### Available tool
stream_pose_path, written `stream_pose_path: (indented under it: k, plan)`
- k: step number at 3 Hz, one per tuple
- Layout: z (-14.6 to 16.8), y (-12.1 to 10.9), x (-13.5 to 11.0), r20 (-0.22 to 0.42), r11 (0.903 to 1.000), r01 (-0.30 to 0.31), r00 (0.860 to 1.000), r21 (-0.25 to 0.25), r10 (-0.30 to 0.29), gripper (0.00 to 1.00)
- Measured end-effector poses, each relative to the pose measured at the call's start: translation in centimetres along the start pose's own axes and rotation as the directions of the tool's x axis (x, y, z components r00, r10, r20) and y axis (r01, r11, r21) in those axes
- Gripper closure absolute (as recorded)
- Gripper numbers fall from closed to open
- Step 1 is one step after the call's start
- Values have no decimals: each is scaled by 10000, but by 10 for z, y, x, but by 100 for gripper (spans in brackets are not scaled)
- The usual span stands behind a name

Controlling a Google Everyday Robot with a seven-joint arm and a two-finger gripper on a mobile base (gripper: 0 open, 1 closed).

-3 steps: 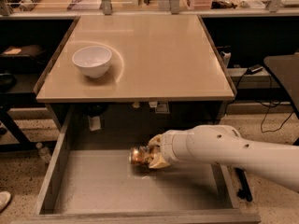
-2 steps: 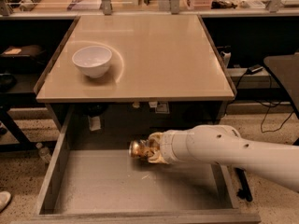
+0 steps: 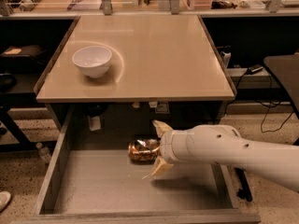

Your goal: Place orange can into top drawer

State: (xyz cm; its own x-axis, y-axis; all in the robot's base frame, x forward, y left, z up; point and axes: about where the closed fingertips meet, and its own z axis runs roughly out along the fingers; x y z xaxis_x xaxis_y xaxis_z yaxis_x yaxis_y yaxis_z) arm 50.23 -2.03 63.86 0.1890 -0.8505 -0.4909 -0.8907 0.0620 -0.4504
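Evidently at release, the tool point(image 3: 154, 148) stands spread around the orange can point(image 3: 140, 150) lying in the top drawer point(image 3: 107, 183); next, withdraw cleanly.

Gripper point(image 3: 156, 148), orange can point(image 3: 141, 150) — in top drawer point(image 3: 103, 185)

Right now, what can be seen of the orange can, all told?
The orange can is small, shiny, orange-gold metal, lying on its side on the grey floor of the open top drawer, toward the back. Its right end sits between the open fingers of the pincer; whether they touch it cannot be told.
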Motion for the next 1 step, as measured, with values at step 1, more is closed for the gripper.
stream_pose_path:
  k: [1]
  plan:
    - [0, 0, 0, 0, 10000, 0, 10000, 0, 0, 0]
